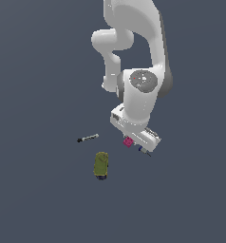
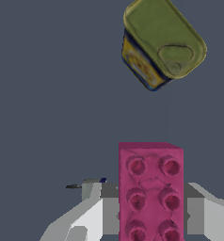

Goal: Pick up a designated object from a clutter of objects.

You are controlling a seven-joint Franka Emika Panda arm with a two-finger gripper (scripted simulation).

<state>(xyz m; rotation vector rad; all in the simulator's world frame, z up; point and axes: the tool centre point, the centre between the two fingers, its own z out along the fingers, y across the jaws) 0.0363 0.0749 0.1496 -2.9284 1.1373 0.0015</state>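
Dark slate-grey table [image 1: 39, 199] fills both views, flat and unmarked. Held above it is the magenta block [image 2: 150, 193], a pink studded brick, seen in the wrist view lying lengthwise between the two pale fingers [image 2: 88, 214] of the gripper [image 2: 151, 209]. One finger stands on each long side of the block, against its walls, and the grip is closed. In the exterior view the block [image 1: 128, 141] peeks out just under the white hand of the arm [image 1: 138, 95].

Doing this step well likely means keeping the block centred between the fingers, gripped evenly on its flat long sides instead of on the bumps, and lifting straight up while the hold stays firm; a skewed squeeze could twist the brick out.

Near the block lies the olive-green can [image 1: 101, 164], clear of the fingers. A thin black-and-silver stick [image 1: 88, 138] lies well apart toward the exterior view's left. A small grey-blue piece [image 1: 142, 150] lies just beside the gripper.
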